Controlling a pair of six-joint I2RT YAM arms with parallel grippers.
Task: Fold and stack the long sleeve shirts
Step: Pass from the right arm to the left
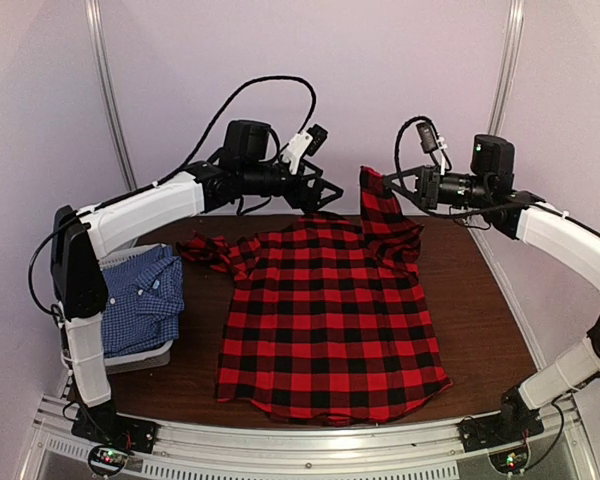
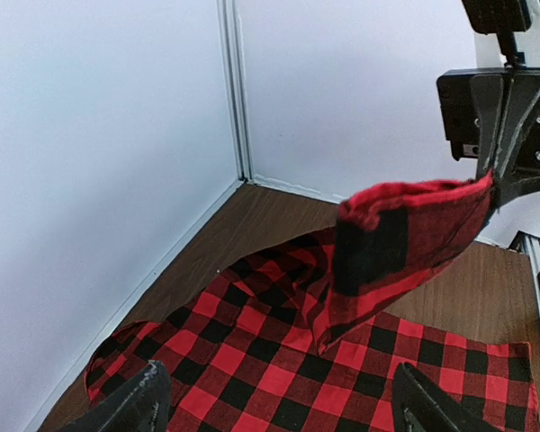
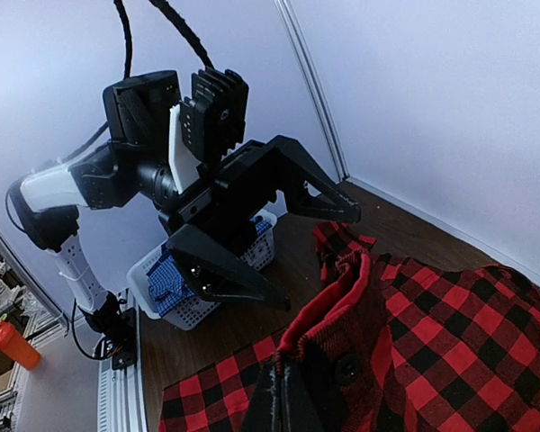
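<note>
One plaid shirt (image 1: 330,310), one blue shirt (image 1: 140,300), one basket (image 1: 145,357).

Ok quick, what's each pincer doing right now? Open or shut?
Left pincer: open, holding nothing.
Right pincer: shut on a raised bit of the red plaid shirt.

Pale basket (image 1: 143,356) on the wooden table (image 1: 480,320) — left side.
</note>
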